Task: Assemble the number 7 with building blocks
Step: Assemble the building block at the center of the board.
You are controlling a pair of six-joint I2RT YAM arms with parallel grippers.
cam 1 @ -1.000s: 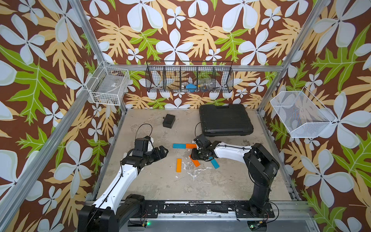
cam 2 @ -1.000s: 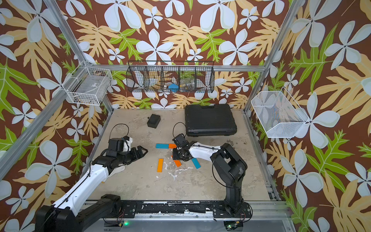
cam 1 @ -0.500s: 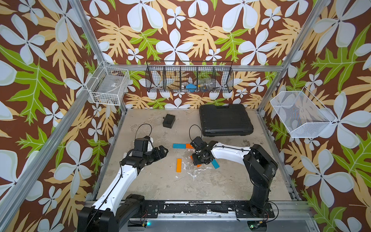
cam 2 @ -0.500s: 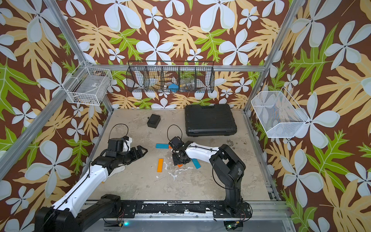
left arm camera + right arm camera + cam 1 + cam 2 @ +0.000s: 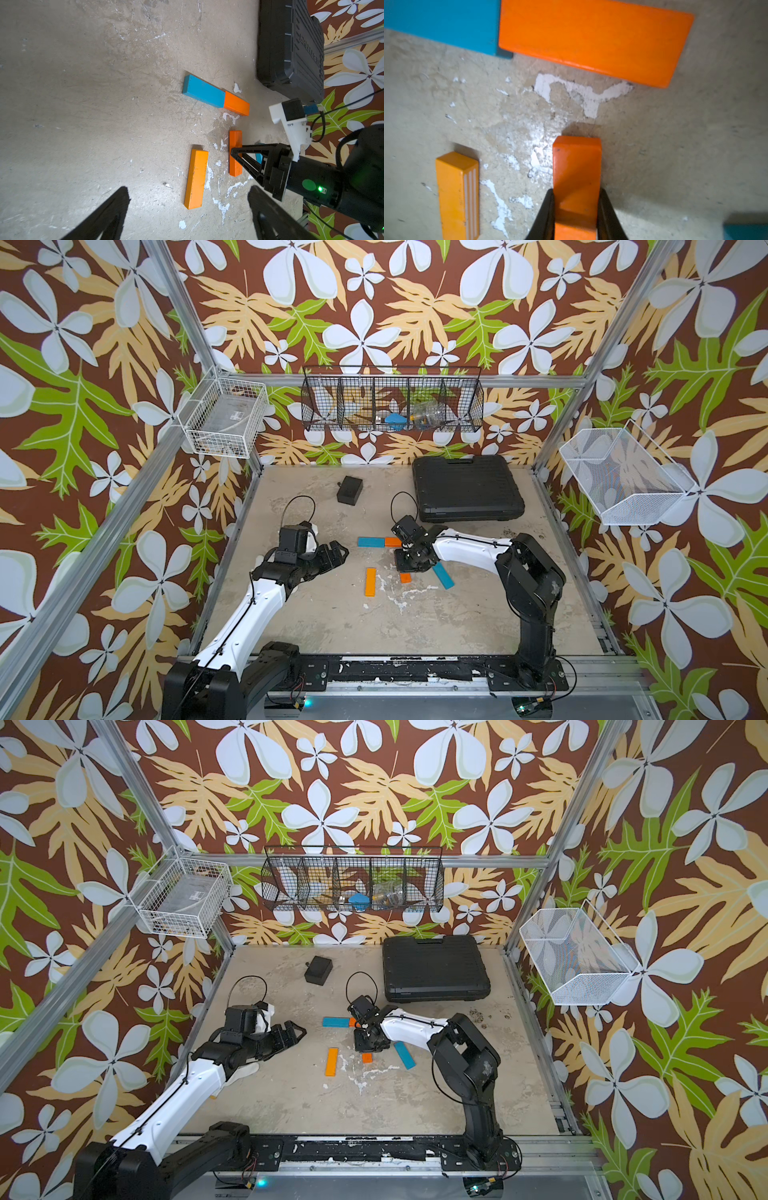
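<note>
A light blue block (image 5: pixel 371 541) and an orange block (image 5: pixel 392 541) lie end to end in a row. Below them my right gripper (image 5: pixel 576 195) is shut on another orange block (image 5: pixel 576 166), holding its long sides low at the table; it also shows in both top views (image 5: pixel 405 577) (image 5: pixel 366 1057). A paler orange block (image 5: pixel 370 581) lies alone to the left. A second light blue block (image 5: pixel 443 576) lies slanted to the right, partly under the right arm. My left gripper (image 5: pixel 338 549) hangs open to the left, apart from all blocks.
A small black box (image 5: pixel 350 490) sits at the back of the table. A large black case (image 5: pixel 467 489) lies at the back right, close behind the right arm. Wire baskets (image 5: pixel 392 404) hang on the walls above the table.
My right gripper has moved a little left and down over the orange block and shut on it. The left arm has not moved.
</note>
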